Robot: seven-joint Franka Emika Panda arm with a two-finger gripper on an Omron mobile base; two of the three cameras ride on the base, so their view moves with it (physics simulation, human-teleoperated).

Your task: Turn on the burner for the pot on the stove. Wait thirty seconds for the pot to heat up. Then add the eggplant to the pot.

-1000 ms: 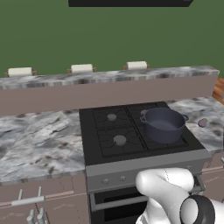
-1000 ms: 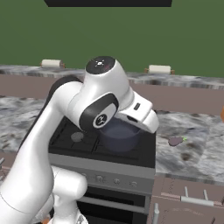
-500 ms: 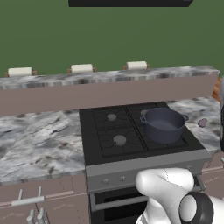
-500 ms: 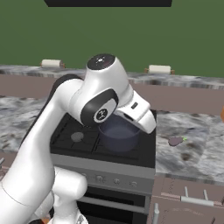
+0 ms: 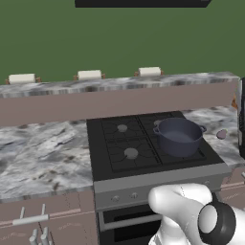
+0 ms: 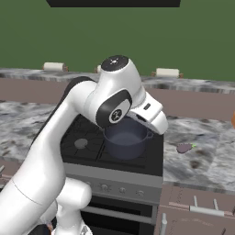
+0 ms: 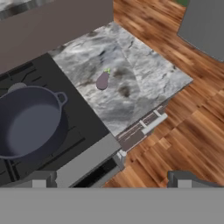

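**One eggplant waiting beside the pot**

One small dull purple eggplant [image 7: 102, 80] lies on the grey marbled bench [image 7: 131, 92] just to the right of the black four-burner stove [image 5: 143, 148], apart from everything else. The round, deep, dark blue-grey pot [image 5: 179, 137] stands upright on the stove's front right grate and holds nothing. In the hand view the two dark finger tips of the tool [image 7: 111, 179] stand spread wide with nothing between them: released, hanging high above the stove's front edge and the bench, well apart from both eggplant and pot.

Whether the burner under the pot is lit cannot be told; no flame shows, and the small knobs [image 6: 104, 187] on the grey front panel are too small to read. With the hand looking down over the bench, the step in hand seems to be the approach to the eggplant. The next move calls for lowering the spread tool over that small lump, straddling it, and closing on it without nudging it along the bench.
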